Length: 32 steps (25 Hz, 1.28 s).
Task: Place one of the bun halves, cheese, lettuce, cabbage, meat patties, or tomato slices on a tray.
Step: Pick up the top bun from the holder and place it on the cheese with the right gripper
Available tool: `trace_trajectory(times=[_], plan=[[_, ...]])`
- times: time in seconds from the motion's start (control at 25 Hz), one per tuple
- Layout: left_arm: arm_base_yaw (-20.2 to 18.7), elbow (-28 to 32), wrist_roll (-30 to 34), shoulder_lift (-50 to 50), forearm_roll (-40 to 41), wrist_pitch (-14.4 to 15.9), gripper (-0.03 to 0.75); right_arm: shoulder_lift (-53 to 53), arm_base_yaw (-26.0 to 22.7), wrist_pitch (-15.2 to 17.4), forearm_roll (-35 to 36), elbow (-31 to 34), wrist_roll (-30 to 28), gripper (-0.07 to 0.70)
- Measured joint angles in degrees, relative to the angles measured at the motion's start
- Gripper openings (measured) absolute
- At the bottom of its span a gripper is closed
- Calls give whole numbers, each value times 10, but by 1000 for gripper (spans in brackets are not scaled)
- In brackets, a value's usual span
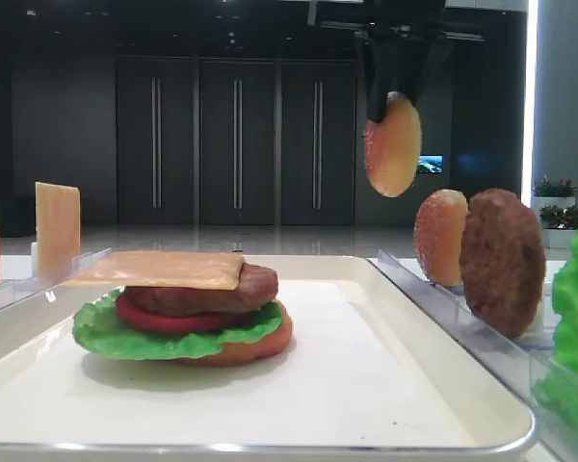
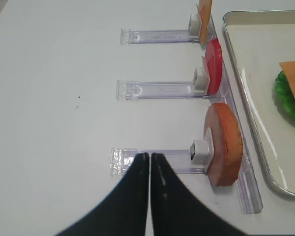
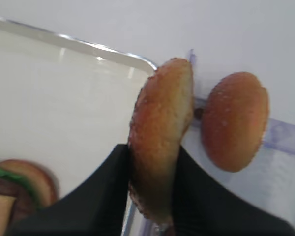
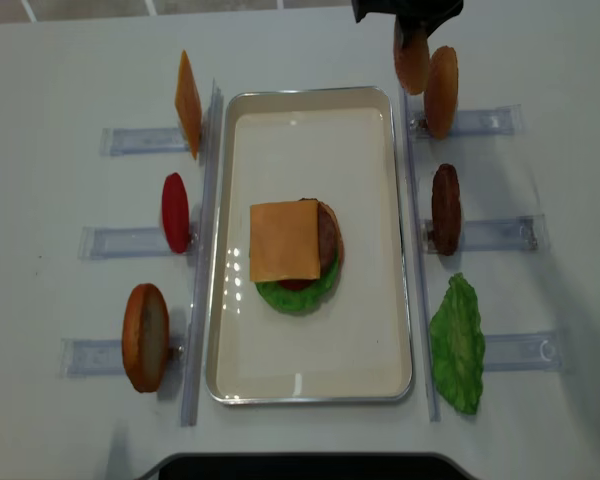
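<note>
My right gripper [image 1: 393,94] [image 3: 152,150] [image 4: 410,25] is shut on a sesame-speckled bun half [image 1: 392,144] [image 3: 162,123] [image 4: 411,58], which hangs on edge in the air above the tray's far right corner. The cream tray [image 1: 395,385] [image 4: 365,330] [image 3: 64,98] holds a stack: bottom bun, lettuce [image 1: 106,332], tomato, patty and a cheese slice [image 1: 164,269] [image 4: 285,241] on top. My left gripper [image 2: 150,156] is shut and empty, over the table left of the tray, at the end of a rack with a flat orange-brown bun [image 2: 225,145].
Clear racks flank the tray. On the right stand a redder bun half [image 4: 441,90] [image 3: 235,128], a meat patty [image 4: 445,208] [image 1: 502,260] and lettuce [image 4: 457,345]. On the left stand cheese [image 4: 187,103], a tomato slice [image 4: 175,212] [image 2: 214,66] and the bottom bun [image 4: 145,337].
</note>
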Motion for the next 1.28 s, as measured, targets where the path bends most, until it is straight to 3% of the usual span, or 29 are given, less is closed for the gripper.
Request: trace_trajectory(times=[0.12, 0.36, 0.52, 0.72, 0.8, 0.92, 1.04, 1.2, 1.28], plan=[[0, 0, 0, 0, 0, 0, -1, -17, 39, -1, 13, 33, 17, 182], [0, 0, 0, 0, 0, 0, -1, -131, 146, -13, 1, 210, 95, 182], [0, 0, 0, 0, 0, 0, -1, -169, 163, -45, 5, 284, 125, 182], [0, 0, 0, 0, 0, 0, -1, -170, 163, -90, 43, 293, 107, 182], [0, 0, 0, 0, 0, 0, -1, -170, 162, -129, 109, 293, 57, 182], [0, 0, 0, 0, 0, 0, -1, -170, 152, -181, 264, 294, -63, 182], [0, 0, 0, 0, 0, 0, -1, -171, 133, -222, 452, 314, -233, 182], [0, 0, 0, 0, 0, 0, -1, -171, 98, -246, 696, 382, -450, 182], [0, 0, 0, 0, 0, 0, -1, -171, 82, -249, 755, 417, -520, 182]])
